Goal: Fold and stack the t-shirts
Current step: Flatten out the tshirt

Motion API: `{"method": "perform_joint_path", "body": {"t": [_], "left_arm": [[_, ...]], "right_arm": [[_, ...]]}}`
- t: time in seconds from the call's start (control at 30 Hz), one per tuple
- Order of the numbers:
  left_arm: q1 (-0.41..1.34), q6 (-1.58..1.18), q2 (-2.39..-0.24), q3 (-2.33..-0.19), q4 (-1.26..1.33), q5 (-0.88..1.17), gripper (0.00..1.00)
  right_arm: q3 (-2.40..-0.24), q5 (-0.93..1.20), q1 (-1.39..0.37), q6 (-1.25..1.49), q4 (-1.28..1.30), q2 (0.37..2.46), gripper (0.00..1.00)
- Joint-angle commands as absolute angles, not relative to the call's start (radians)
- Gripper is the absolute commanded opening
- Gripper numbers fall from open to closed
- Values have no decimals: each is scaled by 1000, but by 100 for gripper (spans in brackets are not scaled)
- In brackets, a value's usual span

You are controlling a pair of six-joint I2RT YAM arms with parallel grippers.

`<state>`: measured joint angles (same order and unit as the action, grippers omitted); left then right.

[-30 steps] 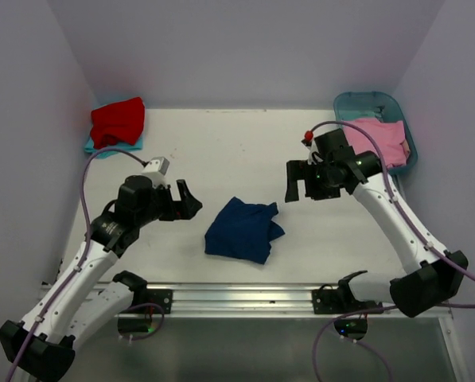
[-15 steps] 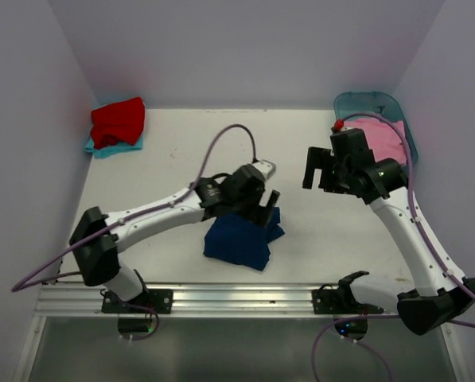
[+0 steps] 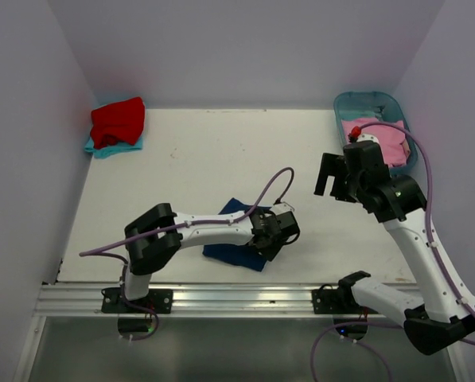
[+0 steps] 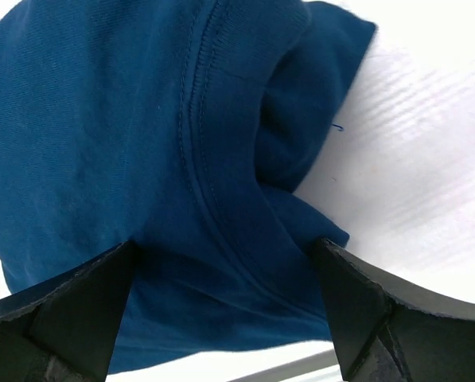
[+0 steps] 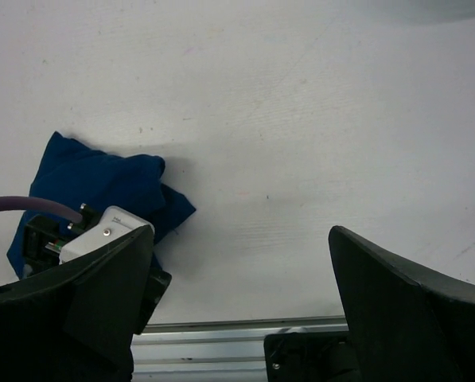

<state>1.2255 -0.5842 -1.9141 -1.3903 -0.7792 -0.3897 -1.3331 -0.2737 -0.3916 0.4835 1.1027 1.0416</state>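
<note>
Currently left gripper (image 4: 223, 255), jaws apart, straddles the navy shirt (image 4: 142, 119) near the bench (image 3: 221, 151) front edge, likely to pinch a fold; right gripper (image 3: 330, 175) apart, hovering clear.

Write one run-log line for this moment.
left gripper open over bunched navy blue cloth t-shirt | right gripper open, empty | red cloth t-shirt far-left corner

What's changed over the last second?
The left arm swung right across the table; its open jaws now straddle the navy t-shirt at its right edge, nothing gripped. The right arm drew back rightward, jaws open. The red t-shirt and pink t-shirt stayed put.
</note>
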Motion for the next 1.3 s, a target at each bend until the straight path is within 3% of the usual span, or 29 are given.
{"method": "perform_joint_path", "body": {"t": [0.0, 0.13, 0.23, 0.33, 0.47, 0.6, 0.63, 0.7, 0.73, 0.83, 0.93, 1.27], "left_arm": [[1232, -630, -1939, -1437, -804, -488, 96], [1232, -624, -1959, -1443, -784, -502, 89], [1239, -635, -1951, -1482, -819, -531, 71], [1262, -658, -1925, -1573, -917, -578, 61], [1316, -684, -1876, -1669, -1049, -627, 56], [1321, -707, -1832, -1610, -1071, -629, 47], [1321, -710, -1812, -1582, -1049, -637, 39], [1318, -730, -1802, -1522, -1043, -643, 33], [1316, -733, -1802, -1508, -1031, -638, 34], [1316, -739, -1804, -1460, -981, -630, 51], [1316, -701, -1802, -1414, -879, -604, 61], [1315, -605, -1836, -1393, -695, -520, 60]], "right_arm": [[-1367, -337, -387, 502, 1129, 1019, 95], [-1374, -359, -384, 500, 1137, 1011, 90], [-1373, -368, -382, 491, 1141, 1011, 88], [-1371, -371, -380, 489, 1141, 1015, 86], [-1367, -377, -377, 486, 1140, 1026, 82], [-1359, -367, -373, 485, 1124, 1034, 75], [-1358, -365, -371, 486, 1123, 1035, 75], [-1359, -361, -371, 486, 1121, 1037, 74], [-1361, -359, -370, 488, 1121, 1038, 74], [-1361, -356, -368, 488, 1123, 1035, 74], [-1358, -359, -367, 489, 1127, 1029, 74], [-1344, -371, -367, 479, 1134, 1016, 74]]}}
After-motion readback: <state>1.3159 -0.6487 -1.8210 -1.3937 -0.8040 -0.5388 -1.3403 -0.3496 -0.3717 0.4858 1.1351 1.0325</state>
